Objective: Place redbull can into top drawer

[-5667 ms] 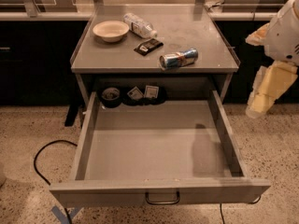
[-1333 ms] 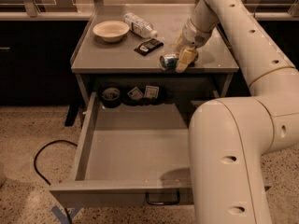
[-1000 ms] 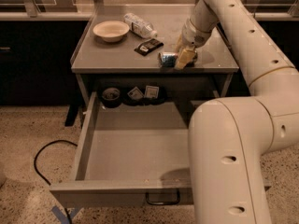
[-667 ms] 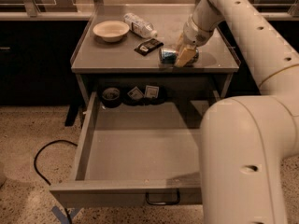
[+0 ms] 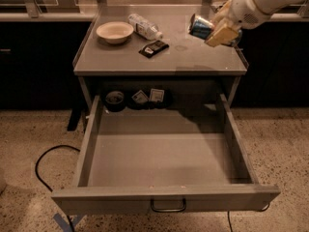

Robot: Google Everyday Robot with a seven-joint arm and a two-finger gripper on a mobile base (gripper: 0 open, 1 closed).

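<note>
- Cable, black, loops over the speckled floor at the lower left of the frame, beside the drawer's left wall.
- Cream bowl stands upright at the upper left of the grey tabletop.
- Clear plastic water bottle lies on its side just right of the bowl, with a dark flat packet near it towards the table's front edge.
- Top drawer is pulled wide open across the lower half of the frame, its loop handle at bottom centre.
- Dark tape roll and two small packets sit in the shadow at the drawer's far end, under the tabletop.
- Redbull can is at the upper right, tilted and held clear of the tabletop, not in the drawer.
- Gripper, at the upper right, pinches the can between its beige fingers; the white arm runs off the top right corner.
</note>
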